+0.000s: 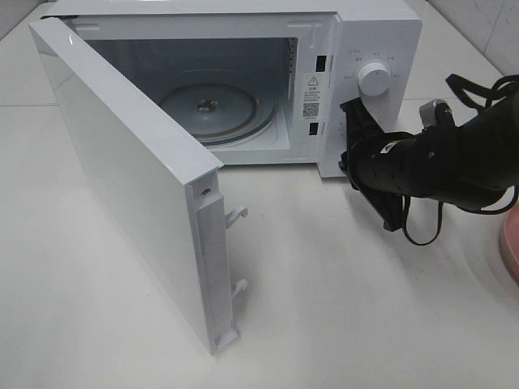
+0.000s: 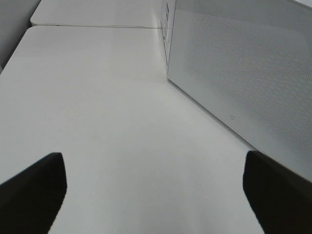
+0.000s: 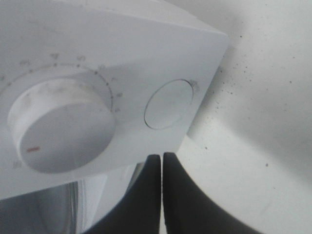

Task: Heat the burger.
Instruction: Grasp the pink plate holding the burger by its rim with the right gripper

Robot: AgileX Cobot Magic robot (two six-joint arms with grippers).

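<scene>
The burger is out of view, and the microwave (image 1: pixel 381 32) stands empty. Right tool (image 3: pixel 162 158), pinched shut on nothing, faces its panel, with the pink plate (image 1: pixel 511 243) behind it; this is probably the nearer arm. Left tool (image 2: pixel 152 161) gapes, empty.

White microwave (image 1: pixel 397 40) upright on the counter (image 1: pixel 340 308), door (image 1: pixel 122 186) swung wide open, glass turntable (image 1: pixel 215 104) inside, burger out of view.

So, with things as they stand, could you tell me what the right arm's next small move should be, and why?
Probably back the right end effector away from the microwave panel. It is shut and empty beside the round button, while the door already stands open and the turntable is bare. The burger is not in view.
</scene>
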